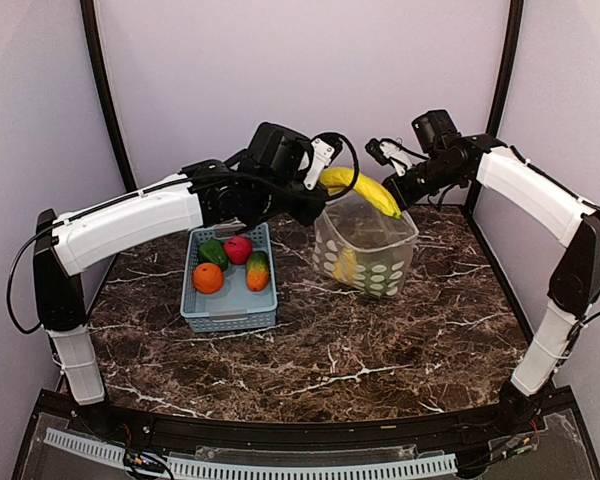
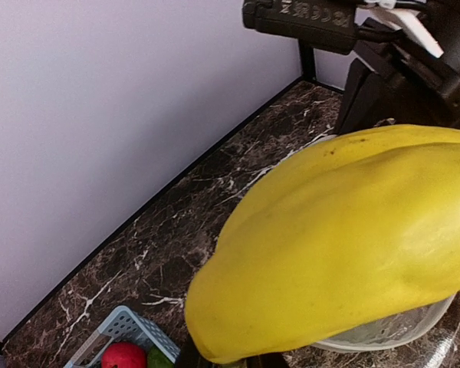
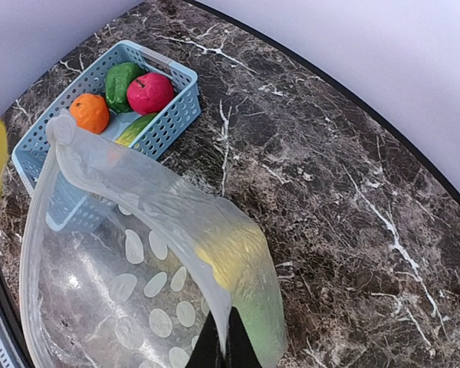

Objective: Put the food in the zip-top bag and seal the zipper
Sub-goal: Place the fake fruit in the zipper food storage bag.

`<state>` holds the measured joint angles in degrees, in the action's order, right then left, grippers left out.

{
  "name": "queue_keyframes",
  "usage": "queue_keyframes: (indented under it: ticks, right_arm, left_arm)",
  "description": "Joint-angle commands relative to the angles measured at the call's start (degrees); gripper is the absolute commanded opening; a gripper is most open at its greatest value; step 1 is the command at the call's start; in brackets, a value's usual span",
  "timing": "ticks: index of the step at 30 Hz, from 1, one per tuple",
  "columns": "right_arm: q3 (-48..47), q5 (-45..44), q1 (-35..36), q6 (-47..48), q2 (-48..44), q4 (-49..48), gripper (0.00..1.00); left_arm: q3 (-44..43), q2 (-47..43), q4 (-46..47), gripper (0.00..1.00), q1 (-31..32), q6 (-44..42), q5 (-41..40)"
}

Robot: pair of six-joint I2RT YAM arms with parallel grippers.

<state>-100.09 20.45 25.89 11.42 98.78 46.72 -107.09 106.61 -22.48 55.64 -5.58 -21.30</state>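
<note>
Lower left, the light-blue basket (image 1: 230,318) holds apple (image 1: 238,249) and orange (image 1: 208,278). Centre-right, the zip-top bag (image 1: 375,265) stands open, right fingers (image 3: 224,345) pinching its far rim. Just above its mouth, left fingers (image 1: 315,192) clasp the banana, long axis slanting down-right.

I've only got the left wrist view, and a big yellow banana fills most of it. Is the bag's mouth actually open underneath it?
Observer: Yes. In the top view the zip-top bag stands with its mouth open, and the banana in the left gripper hangs just over it.
Operator: What's holding the bag up?
Observer: The right gripper pinches its rim; the right wrist view shows the fingers closed on the plastic.
Operator: Anything inside already?
Observer: One yellow piece shows through the bag's wall, low down.
</note>
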Motion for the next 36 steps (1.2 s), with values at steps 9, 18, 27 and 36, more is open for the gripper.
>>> queue_keyframes:
  ticks: [9,18,27,36]
  right_arm:
    - [-0.8,-1.0,0.4,-2.4,-1.7,-1.3,0.0]
    - [-1.5,-0.2,0.4,-2.9,-1.4,-1.3,0.0]
    - [-1.1,0.0,0.3,-2.9,-1.2,-1.3,0.0]
    - [-0.2,-0.5,0.4,-2.6,-1.5,-1.8,0.0]
  left_arm:
    - [-9.1,7.7,-9.3,0.12,2.3,-4.5,-20.9]
    - [-15.2,15.1,-5.0,0.12,7.9,-22.5,-30.6]
    - [-16.5,17.7,-2.8,0.48,9.4,-25.9,-32.4]
    - [-19.2,15.0,-3.5,0.67,9.4,-19.8,-31.6]
